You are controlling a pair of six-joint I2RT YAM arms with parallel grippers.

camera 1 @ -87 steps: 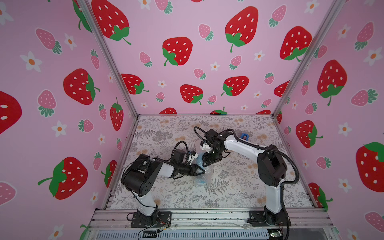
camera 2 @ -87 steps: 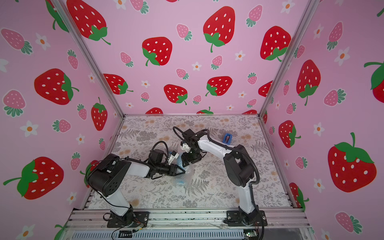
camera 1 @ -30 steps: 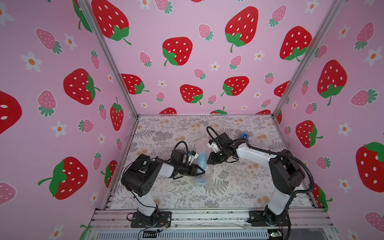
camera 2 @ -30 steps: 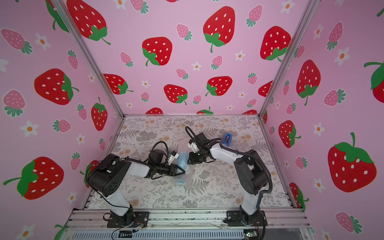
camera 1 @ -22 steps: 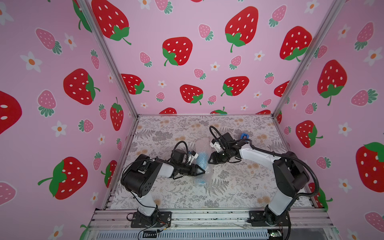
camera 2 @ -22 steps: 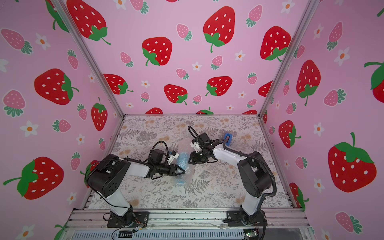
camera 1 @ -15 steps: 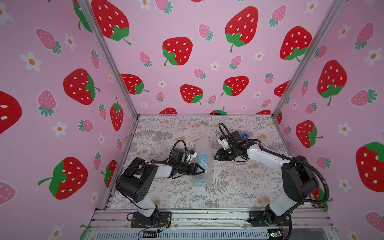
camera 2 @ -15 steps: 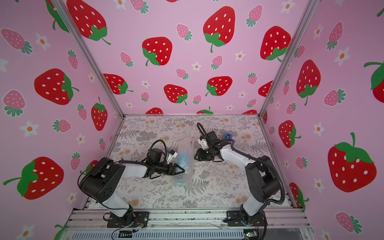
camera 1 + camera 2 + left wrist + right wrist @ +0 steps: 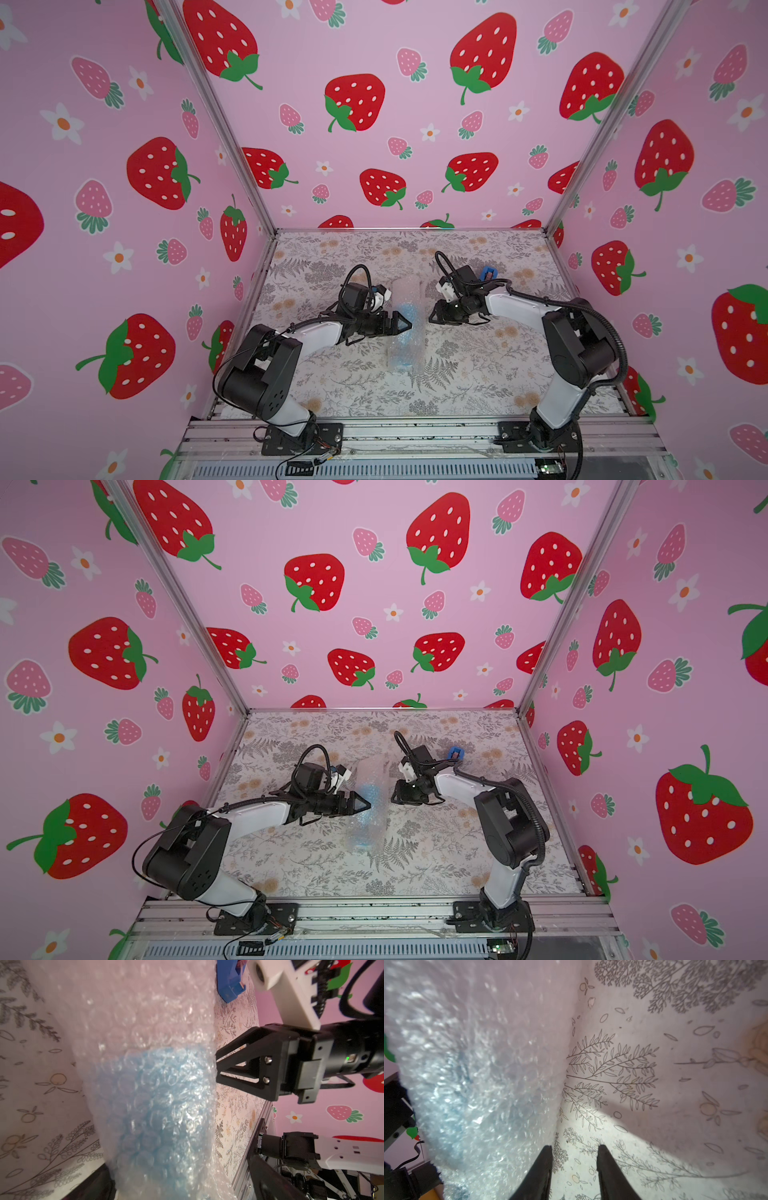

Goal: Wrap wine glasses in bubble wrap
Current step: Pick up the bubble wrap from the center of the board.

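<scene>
Pulled right gripper (image 9: 432, 318) back off wrap (image 9: 409, 291) since 2.9 s ago, out toward right wall; spread left gripper (image 9: 408, 323). Now holding left jaws wide, astride rolled wrap from its left side, clamping nothing. Holding right jaws partly apart, nothing between, tips just beside wrap's right edge. Made out goblet (image 9: 404, 312) only as blue blur inside rolled wrap, lying on table (image 9: 478, 374) between the 2 grippers. Cannot tell bowl from foot. Spotted blue dispenser (image 9: 489, 273) behind right wrist, well apart from wrap.
</scene>
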